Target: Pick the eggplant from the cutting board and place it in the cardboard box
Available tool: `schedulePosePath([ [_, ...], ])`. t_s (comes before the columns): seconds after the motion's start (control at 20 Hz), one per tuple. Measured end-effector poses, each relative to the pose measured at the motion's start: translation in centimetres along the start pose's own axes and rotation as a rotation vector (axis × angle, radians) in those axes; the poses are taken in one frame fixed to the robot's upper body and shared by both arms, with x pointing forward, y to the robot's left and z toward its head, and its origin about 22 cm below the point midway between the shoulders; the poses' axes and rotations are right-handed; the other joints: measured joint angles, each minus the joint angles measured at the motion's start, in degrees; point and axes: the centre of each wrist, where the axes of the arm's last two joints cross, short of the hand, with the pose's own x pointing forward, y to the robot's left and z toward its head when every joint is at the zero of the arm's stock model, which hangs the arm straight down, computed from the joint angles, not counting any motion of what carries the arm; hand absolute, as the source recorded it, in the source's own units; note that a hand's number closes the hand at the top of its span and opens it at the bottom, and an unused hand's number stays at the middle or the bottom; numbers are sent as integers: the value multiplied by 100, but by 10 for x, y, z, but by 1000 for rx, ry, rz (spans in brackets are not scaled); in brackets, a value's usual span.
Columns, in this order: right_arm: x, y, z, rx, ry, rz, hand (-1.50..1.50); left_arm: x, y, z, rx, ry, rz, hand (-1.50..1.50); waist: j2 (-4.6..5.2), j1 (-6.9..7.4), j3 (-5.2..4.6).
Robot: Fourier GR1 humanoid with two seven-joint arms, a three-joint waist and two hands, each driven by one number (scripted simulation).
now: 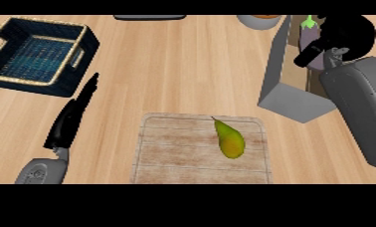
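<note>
The purple eggplant (309,36) with its green stem up hangs over the open top of the cardboard box (280,74) at the right of the head view. My right hand (346,36) is curled round it and hides its right side. The pale wooden cutting board (172,151) lies at the lower middle and carries only a yellow-green pear (230,140). At the lower left my left hand (70,115) rests open, fingers straight and pointing up, away from the board.
A dark blue woven basket (41,55) stands at the upper left. A grey bowl (258,21) shows at the top edge beside the box, and a dark flat object (149,17) lies at the top middle.
</note>
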Motion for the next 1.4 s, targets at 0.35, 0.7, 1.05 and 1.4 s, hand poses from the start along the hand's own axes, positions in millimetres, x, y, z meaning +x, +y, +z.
schedulePosePath([
  [0.35,-26,24,-8,16,-84,-195,-150,2,-6,0,-5,-14,-1,0,25,69,1],
  [0.7,-34,34,-7,-117,-153,-570,-150,2,1,-3,-11,-13,3,0,32,96,3],
  [1.05,-69,36,-23,-207,-89,-867,-150,3,-5,-5,-11,-16,0,0,26,70,2],
  [1.4,-132,43,-33,-370,-82,-1014,-150,0,0,-6,-5,-9,2,0,17,54,0],
])
